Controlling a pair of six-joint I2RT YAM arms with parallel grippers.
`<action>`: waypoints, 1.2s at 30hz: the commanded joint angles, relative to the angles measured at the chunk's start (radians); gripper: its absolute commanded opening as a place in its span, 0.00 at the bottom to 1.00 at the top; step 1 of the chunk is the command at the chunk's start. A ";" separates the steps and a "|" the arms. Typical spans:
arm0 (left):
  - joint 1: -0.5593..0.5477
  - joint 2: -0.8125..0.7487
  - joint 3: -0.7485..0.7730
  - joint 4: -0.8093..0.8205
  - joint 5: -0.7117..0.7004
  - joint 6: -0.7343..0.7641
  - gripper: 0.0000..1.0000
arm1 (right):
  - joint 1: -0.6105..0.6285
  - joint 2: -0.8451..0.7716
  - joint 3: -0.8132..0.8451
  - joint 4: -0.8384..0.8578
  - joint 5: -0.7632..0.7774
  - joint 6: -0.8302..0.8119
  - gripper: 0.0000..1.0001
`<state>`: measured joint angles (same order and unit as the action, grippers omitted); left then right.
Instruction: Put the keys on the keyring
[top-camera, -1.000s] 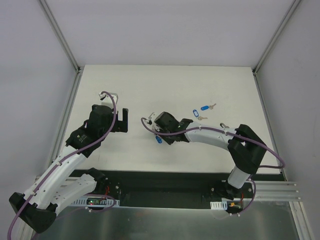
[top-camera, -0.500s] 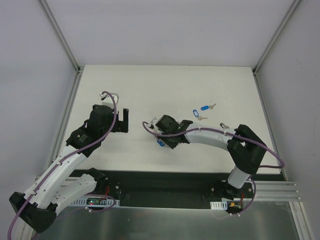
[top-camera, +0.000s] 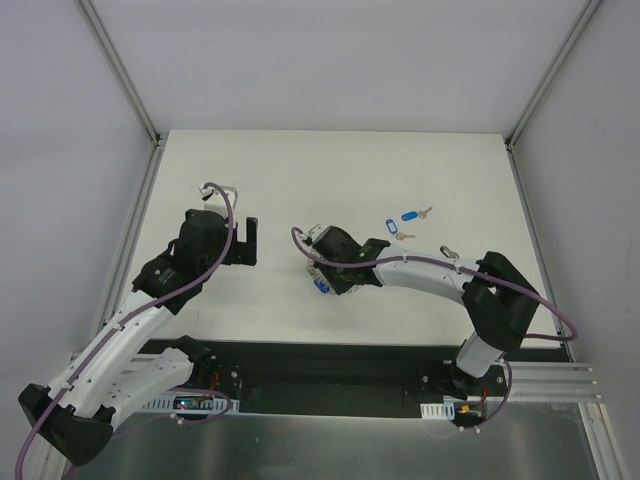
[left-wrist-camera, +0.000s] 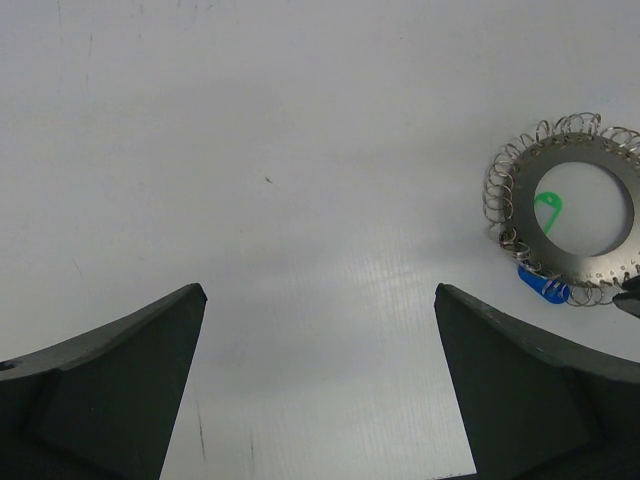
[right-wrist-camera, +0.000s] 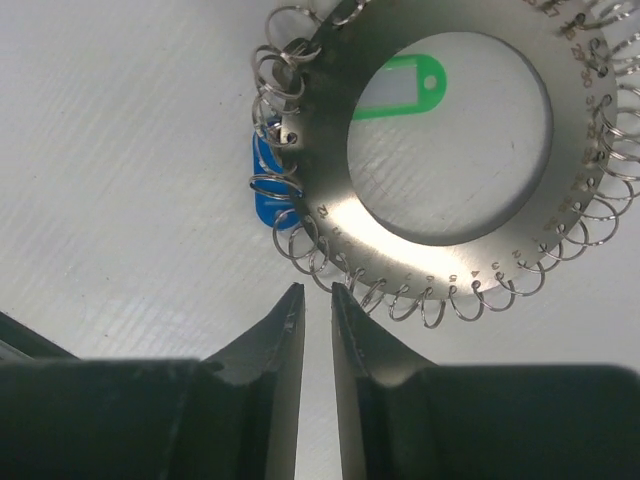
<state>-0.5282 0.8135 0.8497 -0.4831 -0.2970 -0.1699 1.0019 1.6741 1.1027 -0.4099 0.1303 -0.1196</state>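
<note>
Keyring (right-wrist-camera: 320, 190) lies flat on the worktop (top-camera: 300, 170), a blue tag (right-wrist-camera: 263, 195) poking out under its edge. Right claw (right-wrist-camera: 315, 292) sits just beside the rim, pressed nearly together with nothing in it. Left claw (left-wrist-camera: 320, 290) is spread wide, well apart from the ring.

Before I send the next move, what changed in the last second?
The right gripper has crept slightly toward the near edge beside the keyring, and its elbow swung out right. Nothing visibly grasped or released. The left gripper, open, and the blue-tagged keys farther back stayed put.
</note>
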 joint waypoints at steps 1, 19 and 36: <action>0.013 -0.008 -0.008 0.026 -0.007 0.013 0.99 | -0.031 -0.082 -0.030 0.055 0.032 0.211 0.19; 0.013 -0.011 -0.008 0.024 -0.005 0.013 0.99 | -0.088 -0.082 -0.161 0.206 -0.086 0.411 0.18; 0.013 -0.013 -0.009 0.026 -0.002 0.012 0.99 | -0.089 -0.047 -0.185 0.192 -0.057 0.485 0.21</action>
<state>-0.5282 0.8131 0.8452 -0.4828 -0.2970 -0.1699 0.9176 1.6173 0.9272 -0.2138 0.0509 0.3298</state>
